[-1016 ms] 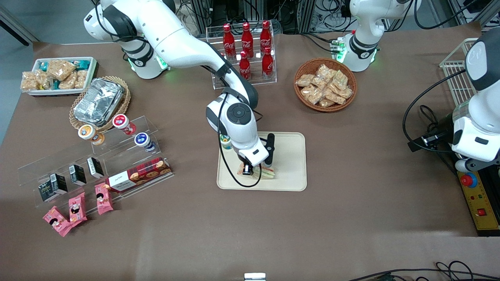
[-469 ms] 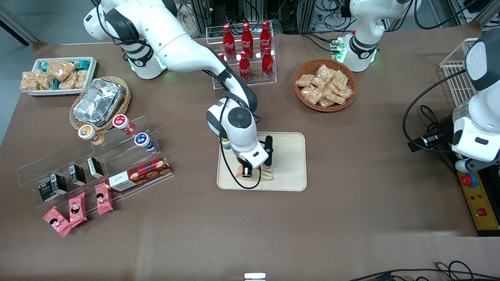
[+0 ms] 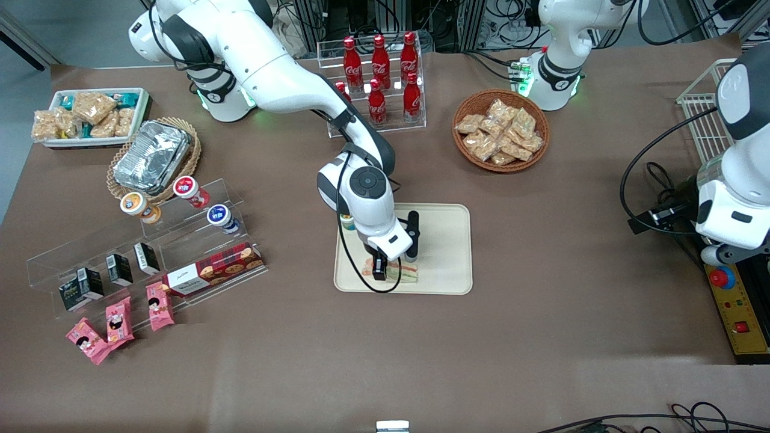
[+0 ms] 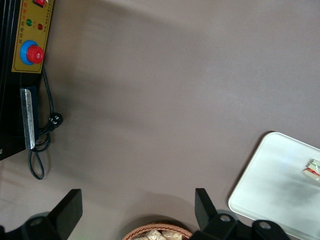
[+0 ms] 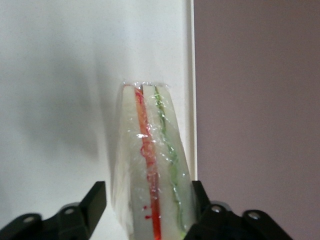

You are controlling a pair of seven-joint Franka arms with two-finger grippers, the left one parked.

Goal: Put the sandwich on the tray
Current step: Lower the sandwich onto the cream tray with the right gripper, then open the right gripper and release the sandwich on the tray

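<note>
1. We start with the sandwich (image 3: 404, 273): it sits just below the centre of the front view, on the tray's (image 3: 445, 240) strip nearest the camera.
2. At the wrist we see its cut edge (image 5: 150, 170) facing the lens, with a red stripe and a green stripe between pale bread under clear wrap. It reaches toward the tray's low rim (image 5: 191, 75).
3. The gripper (image 3: 391, 267) is right over it, low above the tray, and its black fingers (image 5: 95, 200) flank the wedge's wide end. We read that as the gripper opening over the sandwich, with the jaws not closed on the wrap.
4. The parked arm's camera catches a corner of the tray (image 4: 270, 190) with the wedge's tip (image 4: 313, 169) on it.
5. The cream tray lies flat on the brown table (image 3: 541, 337), mid-frame.
6. Higher in the front view stands a clear rack of red cola bottles (image 3: 378, 66).
7. Beside it, toward the parked arm's end, sits a wicker basket (image 3: 500, 129) of snack packets.
</note>
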